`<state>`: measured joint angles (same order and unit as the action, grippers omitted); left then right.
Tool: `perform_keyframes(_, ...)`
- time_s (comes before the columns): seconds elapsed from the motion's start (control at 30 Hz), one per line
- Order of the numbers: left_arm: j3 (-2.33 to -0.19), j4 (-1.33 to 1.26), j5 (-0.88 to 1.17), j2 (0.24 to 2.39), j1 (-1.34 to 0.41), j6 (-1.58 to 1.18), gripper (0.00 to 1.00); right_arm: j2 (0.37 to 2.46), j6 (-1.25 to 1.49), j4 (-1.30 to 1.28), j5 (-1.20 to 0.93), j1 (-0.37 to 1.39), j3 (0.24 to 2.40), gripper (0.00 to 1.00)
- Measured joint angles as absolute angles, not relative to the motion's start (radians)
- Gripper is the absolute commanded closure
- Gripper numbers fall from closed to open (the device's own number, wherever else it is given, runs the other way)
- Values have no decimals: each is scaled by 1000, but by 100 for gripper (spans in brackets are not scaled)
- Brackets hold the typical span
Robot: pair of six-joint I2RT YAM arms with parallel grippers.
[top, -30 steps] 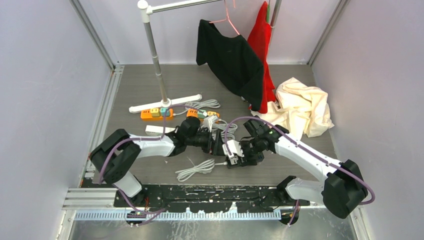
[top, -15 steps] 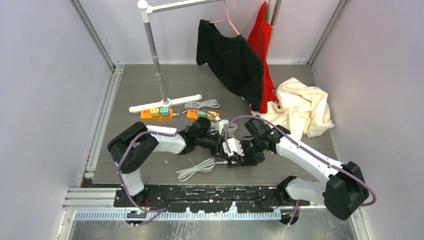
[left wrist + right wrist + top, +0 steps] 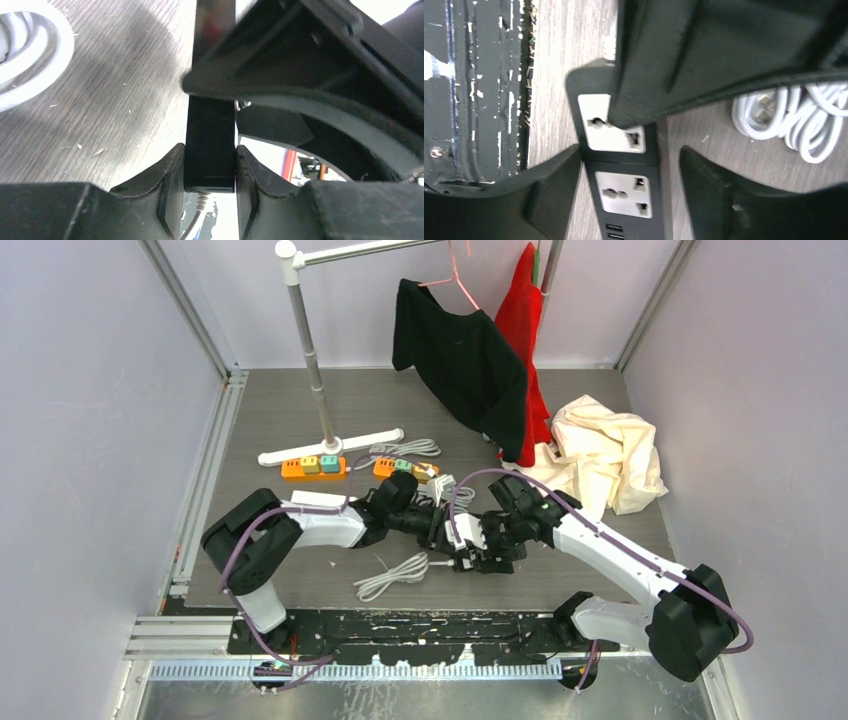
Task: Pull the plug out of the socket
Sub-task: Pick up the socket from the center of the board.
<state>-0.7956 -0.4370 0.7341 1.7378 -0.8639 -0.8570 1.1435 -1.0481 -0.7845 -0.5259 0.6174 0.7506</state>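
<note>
A black power strip [image 3: 463, 536] with white sockets is held up off the grey floor between the two arms. My left gripper [image 3: 437, 527] is shut on the strip's cable end, held tight between both fingers [image 3: 172, 170]. In the right wrist view the strip [image 3: 624, 197] lies between my right gripper's [image 3: 629, 155] spread fingers. The left one is against its side and the right one stands apart. The left gripper [image 3: 724, 50] partly covers the strip's upper socket. One free socket and USB ports show below.
A coiled white cable [image 3: 392, 575] lies in front of the strip, with more white cable [image 3: 789, 120] beside it. Two orange power strips [image 3: 312, 467], a white strip [image 3: 322, 499] and the rack base [image 3: 330, 447] lie behind. A cream cloth heap [image 3: 605, 455] is at the right.
The left arm's elbow swung right and then back a little left. Both grippers have stayed at the power strip, which has barely shifted.
</note>
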Motion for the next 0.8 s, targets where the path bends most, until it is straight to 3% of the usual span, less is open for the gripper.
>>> perform_keyframes(0.03,-789,-432,731,1721,-865,-844,100,1143,-1038,-781,-529,615,751,2)
perform_keyframes(0.07,-783,-424,726,1702,-868,-829,100,1143,-1032,-772,-536,608,751,0)
perform_keyframes(0.53,-759,-30,552,1357,-862,-616,100,1105,-1121,-1020,-923,347,924,0)
perform_keyframes(0.8,-772,307,300,1057,-823,-517,100,1078,-1197,-1145,-1018,280,950,0)
